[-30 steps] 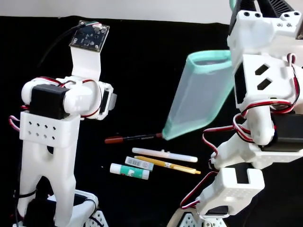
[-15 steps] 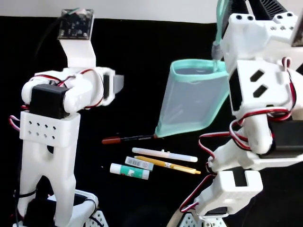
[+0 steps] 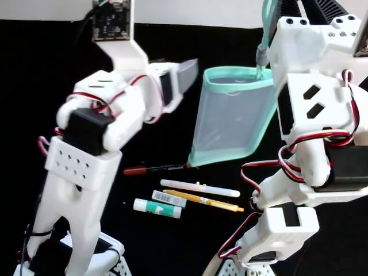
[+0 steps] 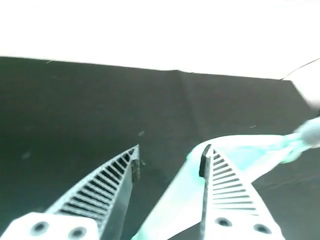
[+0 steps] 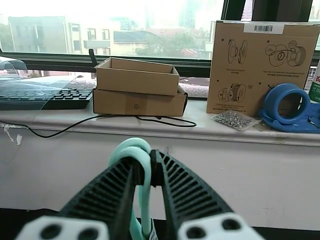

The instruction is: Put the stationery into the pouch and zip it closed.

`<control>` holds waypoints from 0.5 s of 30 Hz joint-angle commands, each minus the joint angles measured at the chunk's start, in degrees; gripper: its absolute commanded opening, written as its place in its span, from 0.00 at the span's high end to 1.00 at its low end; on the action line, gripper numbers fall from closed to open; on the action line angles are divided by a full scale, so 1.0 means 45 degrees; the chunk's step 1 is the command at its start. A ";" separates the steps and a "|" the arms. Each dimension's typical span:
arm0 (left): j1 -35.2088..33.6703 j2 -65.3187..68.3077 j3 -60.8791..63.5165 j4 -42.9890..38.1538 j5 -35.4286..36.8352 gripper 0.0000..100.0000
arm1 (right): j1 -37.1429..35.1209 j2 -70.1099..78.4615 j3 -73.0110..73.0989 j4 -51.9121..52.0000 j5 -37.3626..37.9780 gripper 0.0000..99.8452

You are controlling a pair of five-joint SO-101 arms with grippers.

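Right wrist view: my right tool (image 5: 150, 156) clamps the smooth mint loop (image 5: 131, 149); left wrist view: left tool (image 4: 170, 153) spread, its tip beside the translucent pouch (image 3: 230, 115).

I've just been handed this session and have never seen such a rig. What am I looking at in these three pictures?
These are two small white robot arms, the left arm and the right arm, at a black table. The wide picture comes from a fixed camera looking down over them. The other two come from a camera on each arm's wrist, looking along its pincer.

The right pincer is shut on the mint loop of a see-through pouch, which rests on the table with its open end uppermost and looks empty. The left pincer is open, close to the pouch's rim.

On the table lie a red pen, a white pen, a yellow pencil, a glue stick and a small green-and-white item.
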 commanded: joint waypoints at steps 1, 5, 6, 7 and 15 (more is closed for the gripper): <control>0.0674 0.0107 -0.0029 -0.0899 0.0430 0.78 | -0.0127 -0.0400 -0.1221 0.0010 -0.0137 0.99; 0.1299 0.1338 -0.0147 -0.1172 0.0703 0.78 | -0.0127 -0.0400 -0.1221 0.0010 -0.0137 0.99; 0.1416 0.1651 -0.0147 -0.1250 0.0703 0.78 | -0.0127 -0.0400 -0.1221 0.0010 -0.0137 0.99; 0.1514 0.1885 -0.0147 -0.1289 0.0703 0.78 | -0.0127 -0.0400 -0.1221 0.0010 -0.0137 0.99; 0.1534 0.2061 -0.0088 -0.1114 0.0703 0.78 | -0.0127 -0.0400 -0.1221 0.0010 -0.0137 0.99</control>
